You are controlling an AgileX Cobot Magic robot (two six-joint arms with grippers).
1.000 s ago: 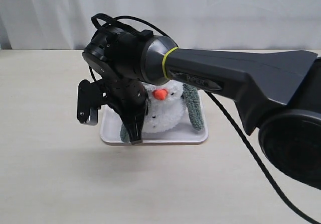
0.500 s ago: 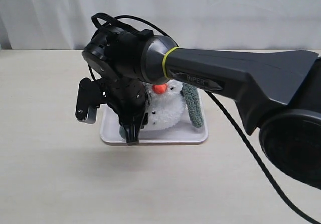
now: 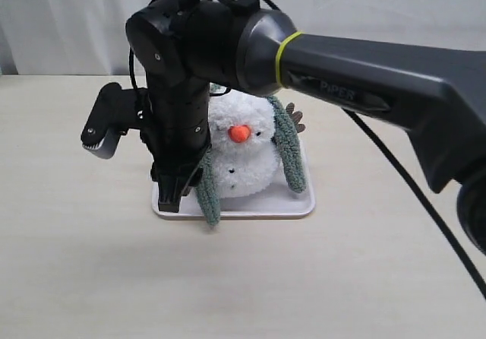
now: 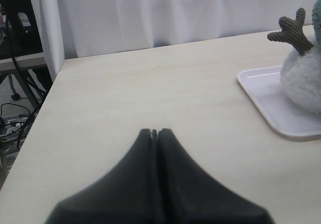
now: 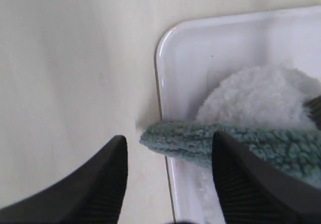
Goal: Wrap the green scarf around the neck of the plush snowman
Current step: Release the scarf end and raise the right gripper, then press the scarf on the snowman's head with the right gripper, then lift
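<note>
Grey-green scarf point(image 5: 261, 146) tip hangs beside the plush snowman point(image 3: 243, 160), beyond the right gripper's point(image 5: 168, 143) spread jaws. Left gripper point(image 4: 155, 132), pressed together, is farther off.

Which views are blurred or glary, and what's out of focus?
Exterior view: even light, sharp, but the right arm covers part of the plush snowman. Left wrist view: left gripper is a blurred dark mass near the lens; table sharp. Right wrist view: right gripper soft at the frame edge, green scarf tip in focus, faint glare along the tray rim.
</note>
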